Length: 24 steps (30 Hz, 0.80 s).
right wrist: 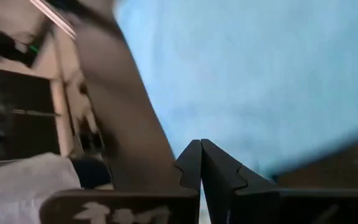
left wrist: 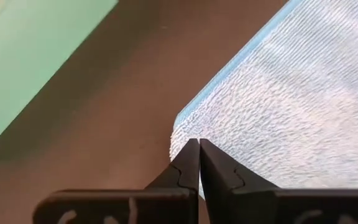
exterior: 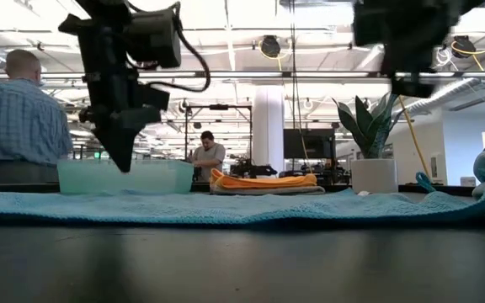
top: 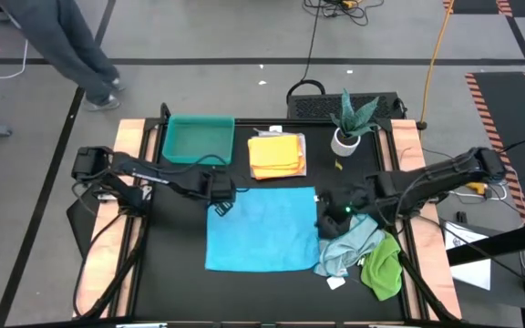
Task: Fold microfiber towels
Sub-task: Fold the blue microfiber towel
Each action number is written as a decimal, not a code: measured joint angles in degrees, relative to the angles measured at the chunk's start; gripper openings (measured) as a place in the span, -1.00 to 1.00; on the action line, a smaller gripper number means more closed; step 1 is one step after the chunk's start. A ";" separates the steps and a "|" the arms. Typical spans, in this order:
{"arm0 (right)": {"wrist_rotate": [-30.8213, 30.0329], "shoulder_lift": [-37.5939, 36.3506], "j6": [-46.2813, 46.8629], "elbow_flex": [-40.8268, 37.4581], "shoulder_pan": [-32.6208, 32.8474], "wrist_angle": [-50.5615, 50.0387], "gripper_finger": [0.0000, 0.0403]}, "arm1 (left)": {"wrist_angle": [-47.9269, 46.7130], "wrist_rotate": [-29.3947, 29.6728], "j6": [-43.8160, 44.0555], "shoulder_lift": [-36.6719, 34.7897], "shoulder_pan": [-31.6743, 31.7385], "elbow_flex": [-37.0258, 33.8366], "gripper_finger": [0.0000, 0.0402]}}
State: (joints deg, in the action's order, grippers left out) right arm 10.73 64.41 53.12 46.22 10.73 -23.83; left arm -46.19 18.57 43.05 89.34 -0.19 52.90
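I see the bright blue square microfiber towel (top: 262, 228) lying flat in the middle of the black surface (top: 171, 273), my left claw (top: 221, 208) pressed together at its far left corner, my right claw (top: 328, 217) together at its right edge.

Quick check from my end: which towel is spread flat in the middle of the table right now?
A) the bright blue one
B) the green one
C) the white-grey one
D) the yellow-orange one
A: the high view shows the bright blue towel lying open and flat at the table's centre, while the yellow-orange towel sits folded behind it and the green towel lies bunched up on the right.
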 joint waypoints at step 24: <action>3.34 24.38 14.04 0.28 18.47 -8.71 -1.00 | 2.97 2.39 2.29 -4.81 0.11 0.00 -0.92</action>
State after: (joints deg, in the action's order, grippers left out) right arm 14.07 88.79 67.16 46.50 29.21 -32.54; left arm -43.22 20.96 45.34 84.53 -0.08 52.90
